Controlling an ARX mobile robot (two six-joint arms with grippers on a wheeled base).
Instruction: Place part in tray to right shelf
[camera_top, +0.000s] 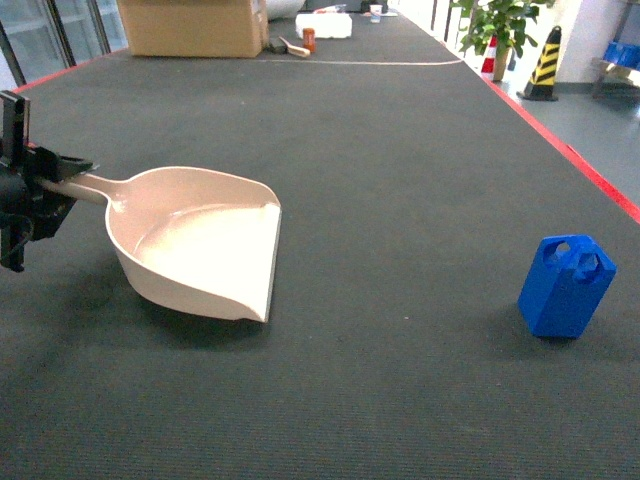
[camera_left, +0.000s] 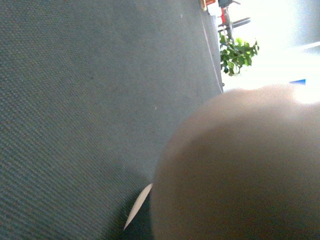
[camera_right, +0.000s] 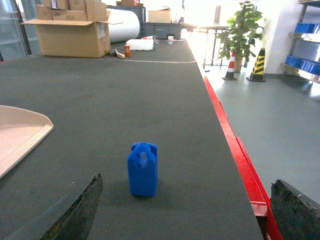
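Part (camera_top: 566, 286) stands upright on the dark worktop (camera_top: 400, 150) at the right of the head view, well apart from the tray (camera_top: 195, 240), which lies empty to the left; the left end effector (camera_top: 30, 195) sits at the tip of the tray's handle and looks clamped on it, so the step in hand is, I judge, fetching the block (nothing is loaded yet).

Left wrist view: a blurred cream bulk, presumably the tray (camera_left: 240, 170), fills the lower right over the worktop (camera_left: 75, 100); the jaws themselves are hidden.

Right wrist view: the part (camera_right: 143, 169) stands ahead, between the two dark fingers (camera_right: 75, 212) of the right end effector (camera_right: 180, 215), which are spread wide and short of it; the next move calls for advancing and closing on the block. A shelf shows at the upper right.
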